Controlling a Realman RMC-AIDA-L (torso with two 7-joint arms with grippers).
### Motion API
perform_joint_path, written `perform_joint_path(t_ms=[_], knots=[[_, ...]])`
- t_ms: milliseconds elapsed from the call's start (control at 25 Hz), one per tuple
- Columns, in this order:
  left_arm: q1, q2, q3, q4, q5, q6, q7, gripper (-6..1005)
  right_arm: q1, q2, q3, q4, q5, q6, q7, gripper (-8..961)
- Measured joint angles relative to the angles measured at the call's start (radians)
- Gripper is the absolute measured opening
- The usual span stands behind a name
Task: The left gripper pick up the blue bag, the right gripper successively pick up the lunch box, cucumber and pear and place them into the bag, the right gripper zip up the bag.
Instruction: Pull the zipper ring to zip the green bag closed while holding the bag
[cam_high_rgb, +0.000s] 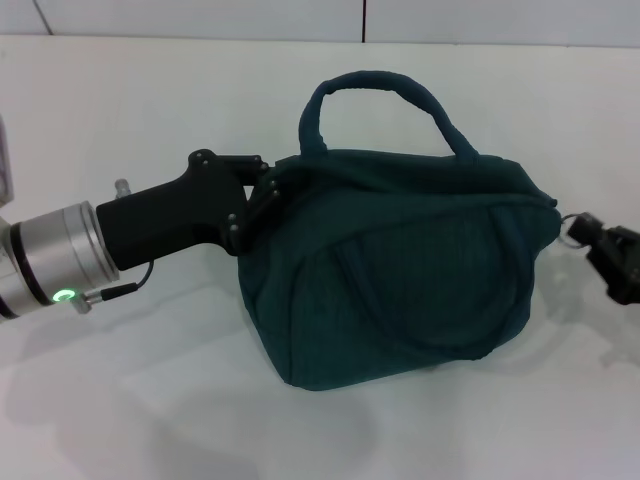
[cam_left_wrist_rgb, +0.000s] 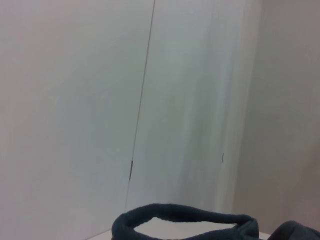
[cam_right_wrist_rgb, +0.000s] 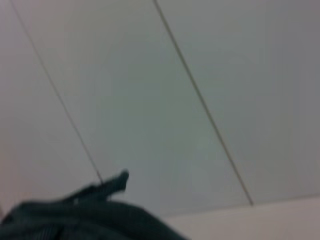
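2 hands frame the blue bag (cam_high_rgb: 400, 270) in the head view, 1 at each end, and only that view shows them at all. The bag sits on the white tabletop (cam_high_rgb: 120, 400), bulging and closed along its top, with 1 loop handle (cam_high_rgb: 385, 95) standing upright above it and the other lying flat against the near side. The left hand (cam_high_rgb: 262, 195), black on a black arm with a silver wrist and a green ring light (cam_high_rgb: 63, 296), reaches in from the left and its fingers are pressed together on the fabric at the bag's upper left end. The right hand (cam_high_rgb: 590, 238) shows only partly at the right edge, touching the metal ring pull (cam_high_rgb: 575, 228) at the bag's right end; its fingertips appear to pinch the ring, though the grip is small and partly cut off. The left wrist view shows none of that arm's fingers, only the curved top of a handle (cam_left_wrist_rgb: 180, 215) low in the picture against a pale panelled wall (cam_left_wrist_rgb: 75, 100). The right wrist view likewise shows no fingers: a dark, blurred fold of the bag's fabric (cam_right_wrist_rgb: 85, 215) with a small tab sticking up from it, a wall with slanting seams behind, and a strip of tabletop (cam_right_wrist_rgb: 260, 220) beyond. No lunch box, cucumber or pear shows in any of the 3 views.
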Motion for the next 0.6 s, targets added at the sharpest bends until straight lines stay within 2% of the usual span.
perform_joint_path(t_ms=[320, 600], knots=[[-0.003, 0.001, 0.000, 0.003, -0.001, -0.002, 0.000, 63, 0.021, 0.002, -0.039, -0.002, 0.001, 0.052, 0.005, 13], [0.002, 0.003, -0.013, 0.002, -0.001, -0.003, 0.000, 69, -0.014, 0.001, -0.029, -0.002, 0.085, -0.014, -0.025, 13]])
